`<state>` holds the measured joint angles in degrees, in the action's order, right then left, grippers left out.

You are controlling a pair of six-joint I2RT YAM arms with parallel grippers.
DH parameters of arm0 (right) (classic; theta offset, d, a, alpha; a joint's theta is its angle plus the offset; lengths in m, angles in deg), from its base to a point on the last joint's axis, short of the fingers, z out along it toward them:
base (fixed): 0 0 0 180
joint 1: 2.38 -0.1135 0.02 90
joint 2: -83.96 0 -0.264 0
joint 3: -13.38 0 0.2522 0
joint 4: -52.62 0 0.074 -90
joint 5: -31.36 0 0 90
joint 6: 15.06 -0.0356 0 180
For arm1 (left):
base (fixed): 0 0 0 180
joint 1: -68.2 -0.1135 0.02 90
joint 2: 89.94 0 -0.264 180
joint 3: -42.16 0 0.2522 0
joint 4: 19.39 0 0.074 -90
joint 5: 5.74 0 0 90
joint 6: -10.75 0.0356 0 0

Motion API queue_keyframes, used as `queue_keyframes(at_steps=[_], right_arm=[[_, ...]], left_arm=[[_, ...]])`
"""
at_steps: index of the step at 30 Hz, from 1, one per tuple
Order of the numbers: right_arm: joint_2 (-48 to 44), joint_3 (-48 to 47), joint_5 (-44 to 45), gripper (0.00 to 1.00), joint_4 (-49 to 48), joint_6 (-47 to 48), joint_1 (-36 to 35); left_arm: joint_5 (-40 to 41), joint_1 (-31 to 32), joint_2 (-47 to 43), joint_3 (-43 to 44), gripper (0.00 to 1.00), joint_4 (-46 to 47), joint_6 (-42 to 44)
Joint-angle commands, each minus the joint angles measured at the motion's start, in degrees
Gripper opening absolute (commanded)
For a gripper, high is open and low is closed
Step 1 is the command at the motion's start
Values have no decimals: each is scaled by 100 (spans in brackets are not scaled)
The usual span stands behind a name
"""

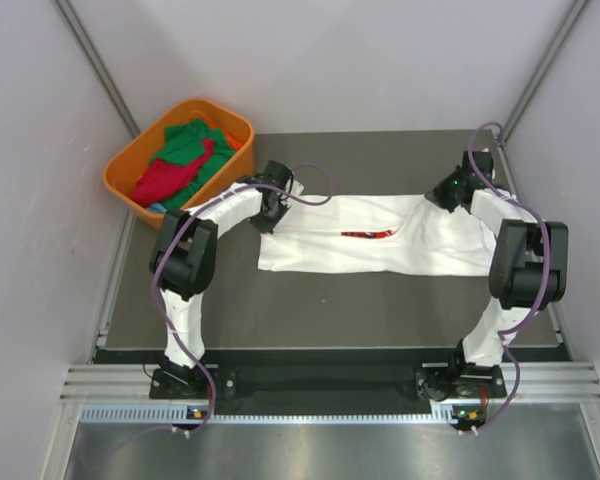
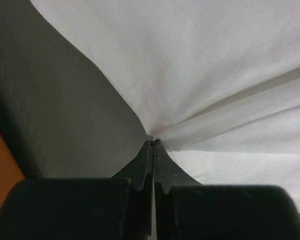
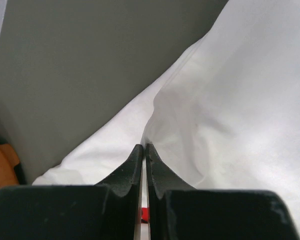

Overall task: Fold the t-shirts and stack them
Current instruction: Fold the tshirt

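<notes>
A white t-shirt [image 1: 380, 240] lies stretched across the dark table, partly folded, with a sliver of its red print [image 1: 368, 234] showing at a fold. My left gripper [image 1: 268, 212] is shut on the middle of the shirt's left edge; in the left wrist view the cloth [image 2: 200, 65] fans out from my pinched tips [image 2: 153, 142]. My right gripper [image 1: 446, 190] is shut on the shirt's far right edge; in the right wrist view the cloth [image 3: 230, 110] bunches at my tips [image 3: 144, 146]. Green [image 1: 188, 140] and red [image 1: 165, 178] shirts lie in the basket.
An orange plastic basket [image 1: 125, 165] stands at the table's far left corner. Grey walls close in on both sides and the back. The dark table [image 1: 330, 310] ends at a metal rail near the arm bases.
</notes>
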<state>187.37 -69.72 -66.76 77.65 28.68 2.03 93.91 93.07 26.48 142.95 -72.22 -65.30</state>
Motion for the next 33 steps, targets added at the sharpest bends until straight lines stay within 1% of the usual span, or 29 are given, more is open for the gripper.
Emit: queue_keyframes(at_steps=[1,12,13,14,15,16,17,19,20,21,22,23,24,25,26,29,30,31,32,33], right_arm=[[-366,-71,223,0,-169,47,60],[-32,-457,109,0,-160,152,52],[20,-571,109,0,-143,231,43],[108,-641,91,0,-73,284,43],[161,-738,4,2,6,354,43],[222,-991,-31,6,146,424,34],[301,-1133,-14,17,583,547,25],[276,-1362,266,25,1051,583,25],[84,-1345,406,33,1392,574,25],[-48,-1223,738,42,1518,505,25],[-224,-1118,924,42,1606,478,34],[-591,-1004,1074,54,1781,443,34],[-769,-881,1328,57,1878,425,69],[-944,-662,1426,67,1992,347,104],[-1242,-529,1479,68,2220,311,165],[-1813,173,1314,67,2301,161,639],[-1947,367,1226,67,2266,144,797],[-2139,699,1208,66,2257,100,1121],[-2220,851,1207,66,2266,108,1289],[-2281,991,1251,66,2275,108,1622]], left_arm=[[318,-43,-199,-36,0,101,-139],[336,-43,-14,60,0,58,-376],[336,-34,-23,130,1,23,-420],[318,-25,-32,183,12,-39,-524],[292,-17,-67,227,20,-92,-586],[301,1,-128,314,26,-136,-648],[309,62,-181,385,29,-206,-736],[642,194,-434,473,39,-242,-982],[835,395,-540,482,43,-233,-1200],[1098,492,-742,482,48,-207,-1315],[1118,580,-839,491,50,-215,-1377],[1144,694,-927,482,53,-241,-1735],[1127,730,-1050,500,55,-294,-1886],[1109,757,-1121,500,55,-346,-2018],[1144,809,-1174,482,56,-477,-2263],[1154,827,-1498,220,55,-602,-2808],[1014,827,-1639,53,55,-532,-2898],[734,819,-1927,-375,54,-392,-2968],[566,818,-2078,-597,55,-165,-3152],[416,818,-2228,-816,54,-23,-3249]])
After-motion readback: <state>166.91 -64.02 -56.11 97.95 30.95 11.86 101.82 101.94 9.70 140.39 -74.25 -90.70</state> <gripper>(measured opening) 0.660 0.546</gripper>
